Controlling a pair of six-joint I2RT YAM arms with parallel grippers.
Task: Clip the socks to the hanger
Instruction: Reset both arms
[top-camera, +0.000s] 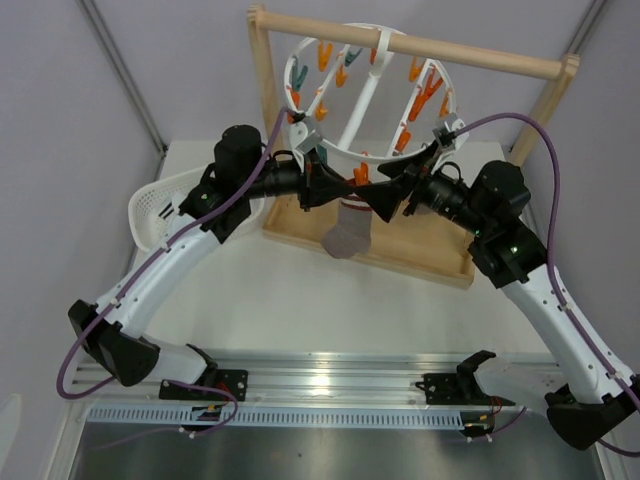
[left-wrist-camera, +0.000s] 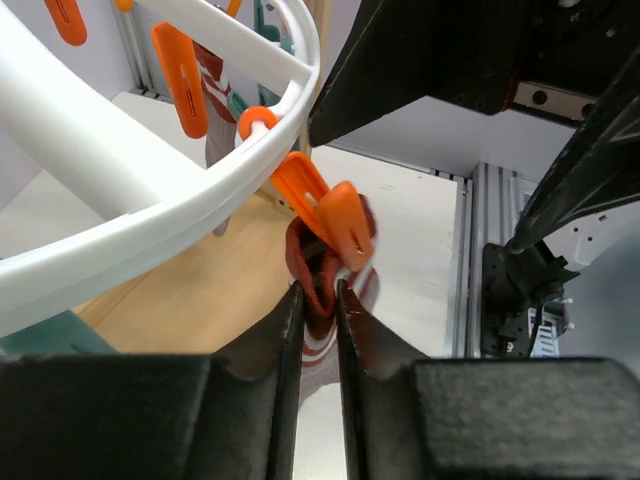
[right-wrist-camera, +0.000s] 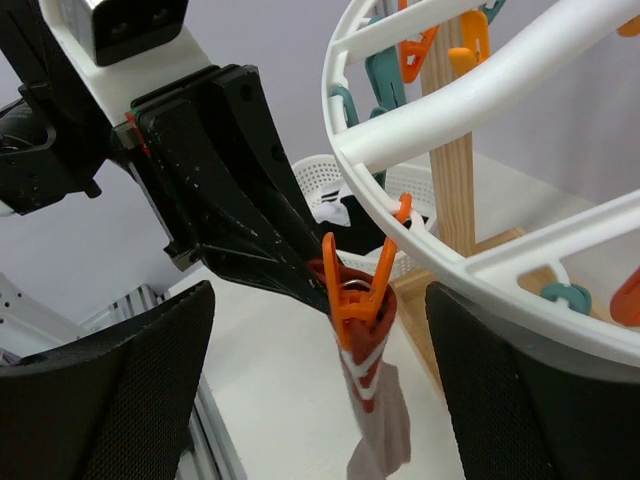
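The white round hanger hangs from a wooden rack, with orange and teal clips. One taupe sock with a dark red cuff striped white hangs below its near rim. An orange clip grips the cuff. My left gripper is shut on the same cuff just under the clip. My right gripper is open wide, one finger on each side of the clip and sock, touching neither. A second striped grey piece hangs further back on the ring, mostly hidden.
The wooden rack stands on a wooden base tray at the back. A white mesh basket sits at the left and also shows in the right wrist view. Both arms meet under the ring's near rim.
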